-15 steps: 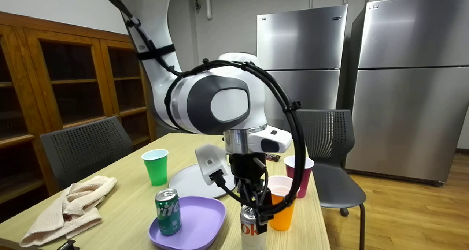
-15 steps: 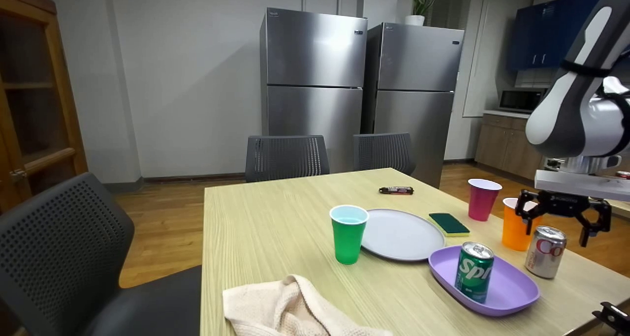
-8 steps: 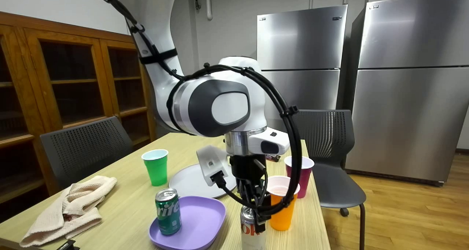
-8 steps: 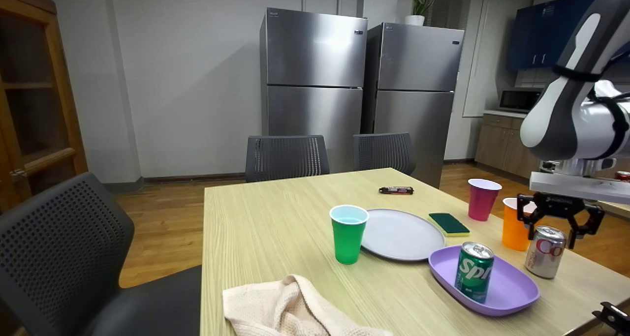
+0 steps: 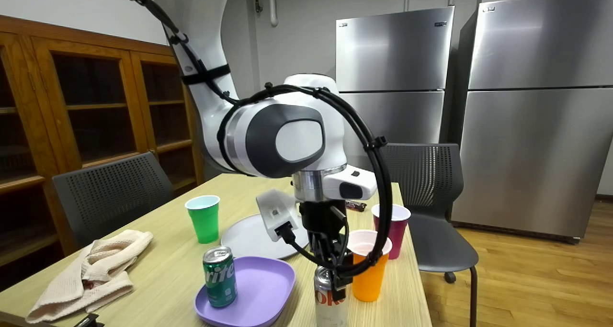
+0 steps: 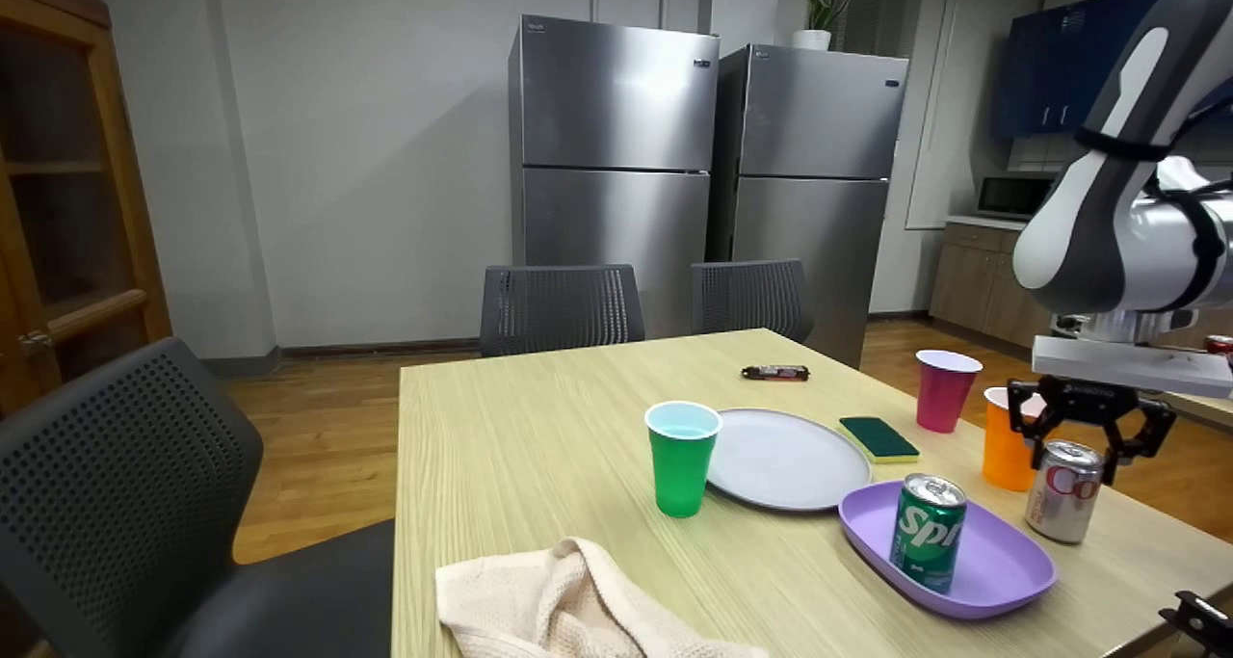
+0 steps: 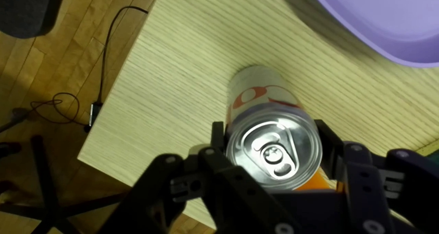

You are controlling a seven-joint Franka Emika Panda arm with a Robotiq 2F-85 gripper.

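The silver can [image 7: 272,131] is upright near a corner of the wooden table [image 6: 530,446]. The black claw [image 6: 1073,467] grips it, with one finger pressed on each side, near the shiny lid. The can's bottom touches the wood.

Just beside the can stands an orange cup [image 5: 371,281] with a white inside. Near it on another side lies a purple plate [image 5: 266,286], and a green can [image 6: 928,533] stands up in that. A pink cup [image 6: 944,396] stands a little way past the orange cup. Close to the purple plate is a sponge [image 6: 878,438], dark green on top and yellow below. Then comes a big, round, gray plate [image 6: 790,458], with a green cup [image 6: 682,467] just beside it.

Farther off, a small bar in a dark wrapper [image 6: 775,373] lies on the table, and a cream cloth [image 5: 93,272] lies all crumpled up. Gray chairs [image 6: 564,309] stand around the table. Farther back are two tall silver fridges [image 6: 615,171], and a plant [image 6: 826,8] in a white pot [image 6: 812,39] sits on top of one.
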